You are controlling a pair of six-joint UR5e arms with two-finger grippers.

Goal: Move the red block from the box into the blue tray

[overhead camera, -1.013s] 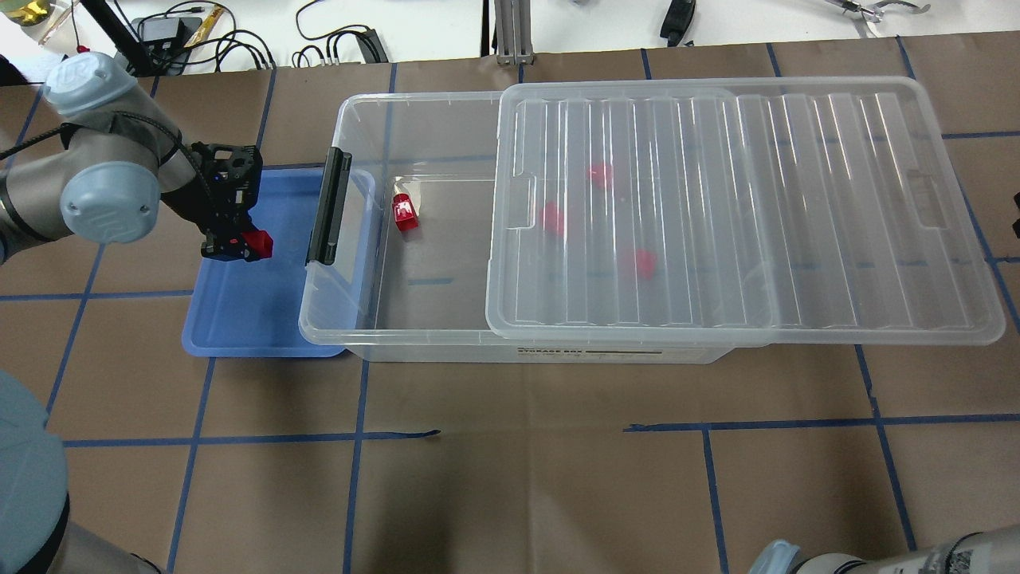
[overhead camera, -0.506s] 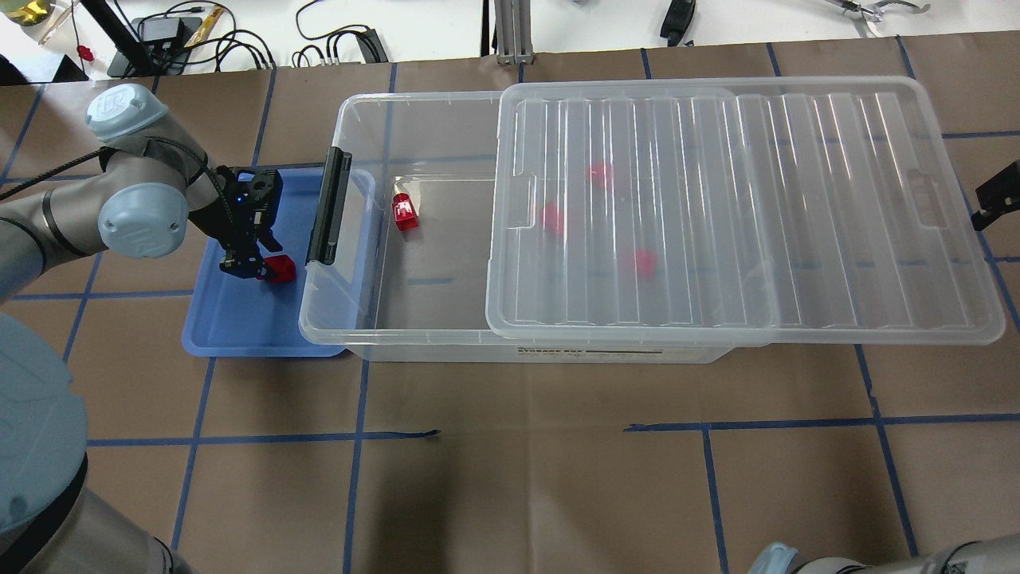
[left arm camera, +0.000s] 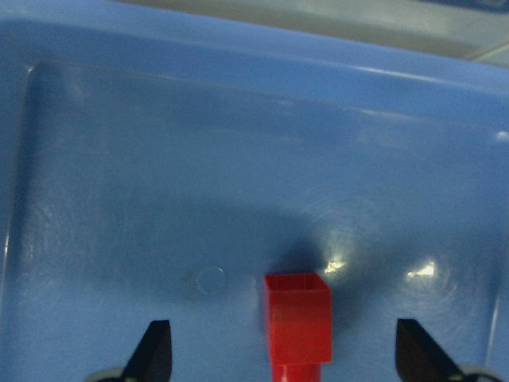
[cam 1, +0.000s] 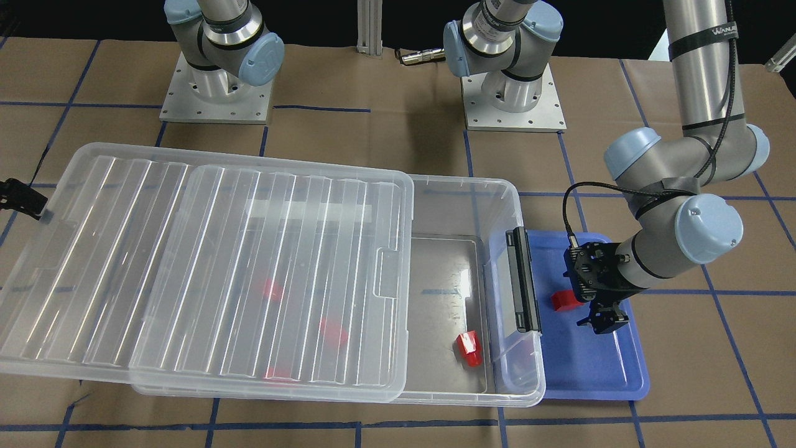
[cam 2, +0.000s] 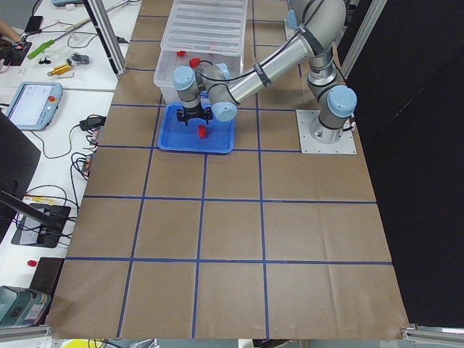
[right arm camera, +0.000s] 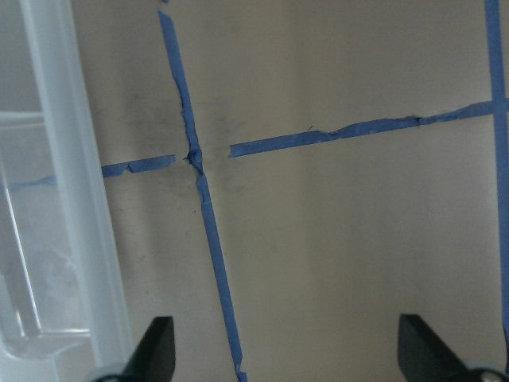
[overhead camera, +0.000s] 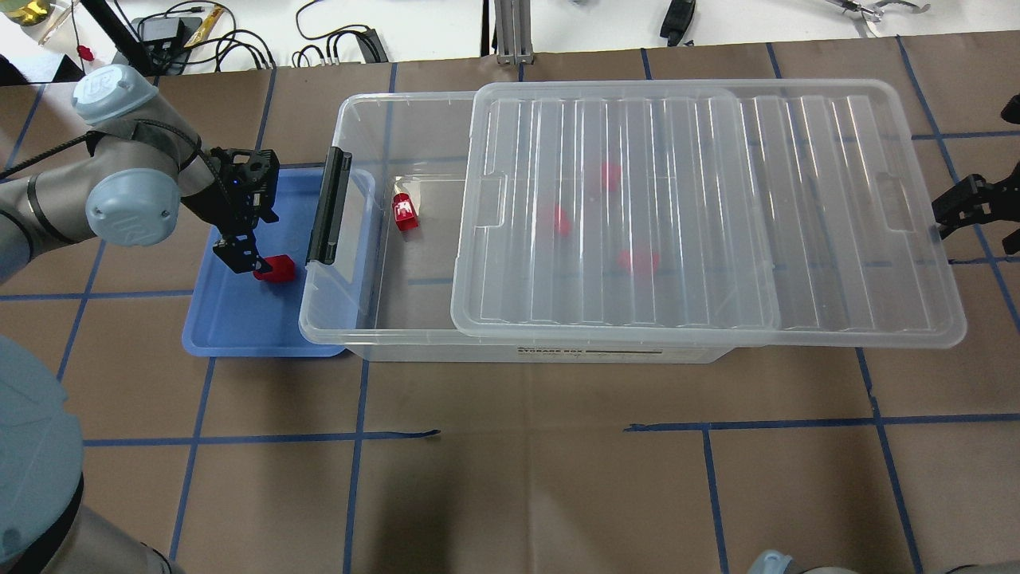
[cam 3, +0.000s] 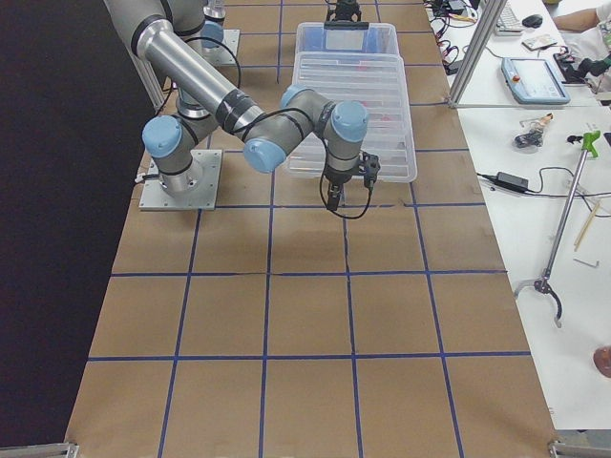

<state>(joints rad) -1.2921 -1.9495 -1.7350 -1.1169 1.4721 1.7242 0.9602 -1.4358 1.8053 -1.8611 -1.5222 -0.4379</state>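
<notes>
The red block (overhead camera: 275, 269) lies on the blue tray (overhead camera: 239, 323), near the box's latch end; it also shows in the front view (cam 1: 564, 300) and the left wrist view (left arm camera: 297, 318). My left gripper (overhead camera: 245, 259) is open just above the block, its fingertips (left arm camera: 155, 350) wide apart on either side and not touching it. The box (overhead camera: 343, 263) is partly covered by its ribbed lid (overhead camera: 677, 207). My right gripper (overhead camera: 968, 209) is open at the lid's right end, with only table paper between its fingers (right arm camera: 159, 346).
A black latch bar (overhead camera: 328, 207) stands on the box end beside the tray. A tapered red piece (overhead camera: 405, 214) lies in the uncovered part of the box. Three blurred red pieces (overhead camera: 558, 219) show under the lid. Cables and tools lie along the far table edge.
My left gripper lowered the red block onto the tray and let go of it. The lid slid left over the box. My right gripper came in at the lid's right end.
</notes>
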